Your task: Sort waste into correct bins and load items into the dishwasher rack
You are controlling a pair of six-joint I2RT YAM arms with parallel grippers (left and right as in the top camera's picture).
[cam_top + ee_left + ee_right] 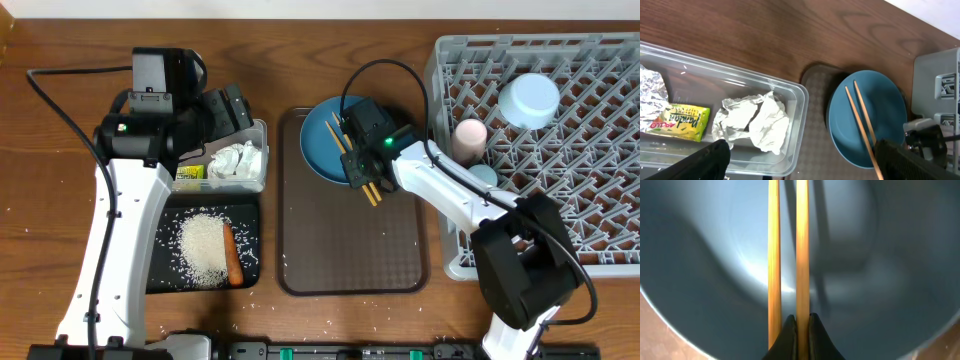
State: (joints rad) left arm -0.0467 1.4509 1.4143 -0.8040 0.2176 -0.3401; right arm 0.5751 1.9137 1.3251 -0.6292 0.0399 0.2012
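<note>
My right gripper (802,325) is shut on one of the two wooden chopsticks (802,255). The other chopstick (773,255) runs just outside its left finger. Both lie across the blue plate (322,140), where the right gripper (360,168) hovers. My left gripper (805,165) stands open and holds nothing, above the clear tub (795,107). The tub holds a crumpled white tissue (757,122), a yellow-green wrapper (680,122) and a foil scrap (651,87). Rice (203,248) and a carrot (232,255) lie in the black tray (165,275).
The grey dishwasher rack (580,200) fills the right side, with a pale bowl (528,100), a pink cup (470,133) and a light blue cup (484,176) in it. The plate rests on the far end of a dark brown serving tray (350,250).
</note>
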